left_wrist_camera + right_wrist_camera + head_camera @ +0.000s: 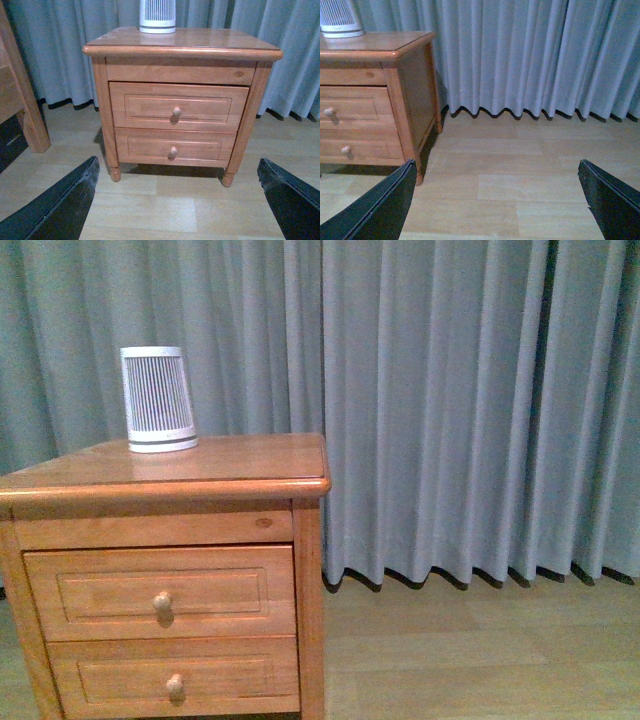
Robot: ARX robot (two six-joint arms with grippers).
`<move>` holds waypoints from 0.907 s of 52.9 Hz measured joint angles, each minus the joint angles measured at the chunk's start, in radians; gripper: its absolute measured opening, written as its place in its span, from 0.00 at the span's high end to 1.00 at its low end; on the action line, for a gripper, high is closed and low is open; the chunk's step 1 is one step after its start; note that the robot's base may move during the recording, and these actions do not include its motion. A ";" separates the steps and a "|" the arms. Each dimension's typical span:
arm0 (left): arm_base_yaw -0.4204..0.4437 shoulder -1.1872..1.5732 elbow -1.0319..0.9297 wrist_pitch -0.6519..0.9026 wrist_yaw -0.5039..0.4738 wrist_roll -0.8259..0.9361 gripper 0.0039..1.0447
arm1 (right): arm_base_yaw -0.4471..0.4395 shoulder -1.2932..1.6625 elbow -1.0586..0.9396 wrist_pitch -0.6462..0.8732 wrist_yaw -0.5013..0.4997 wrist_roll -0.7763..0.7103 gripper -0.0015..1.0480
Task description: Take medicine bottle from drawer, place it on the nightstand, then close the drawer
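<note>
The nightstand (170, 490) stands at the far left, with a white slatted device (158, 398) on the back of its top. Below, the drawer (100, 592) looks shut, flush or nearly flush with the frame, its round knob (162, 605) untouched, and the lower drawer (230, 675) is shut too. The medicine bottle shows in no view, so it is presumably still inside the shut drawer. By that reading the task is at its very first step, opening the drawer. The next move calls for an arm to reach the knob, narrow its jaws around it and pull straight out. To the right are only the grey curtain (470, 410) and the wooden floor (480, 650), and neither arm appears in the front view. The left jaws stand wide, the black fingers (60, 205) far apart, holding and touching nothing. They face the nightstand squarely, well short of it, so this arm seems better placed to pull. The right jaws are equally wide and empty, their fingers (375, 210) over bare floor, with the nightstand off to one side.
</note>
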 joint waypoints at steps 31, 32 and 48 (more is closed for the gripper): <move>0.050 0.251 0.040 0.038 0.100 -0.110 0.06 | 0.000 0.000 0.000 0.000 0.000 0.000 0.07; 0.052 0.272 0.041 0.061 0.100 -0.110 0.06 | 0.000 0.000 0.000 0.000 0.000 0.000 0.07; -0.083 1.153 0.182 0.872 -0.023 -0.034 0.06 | 0.000 0.000 0.000 0.000 0.000 0.000 0.07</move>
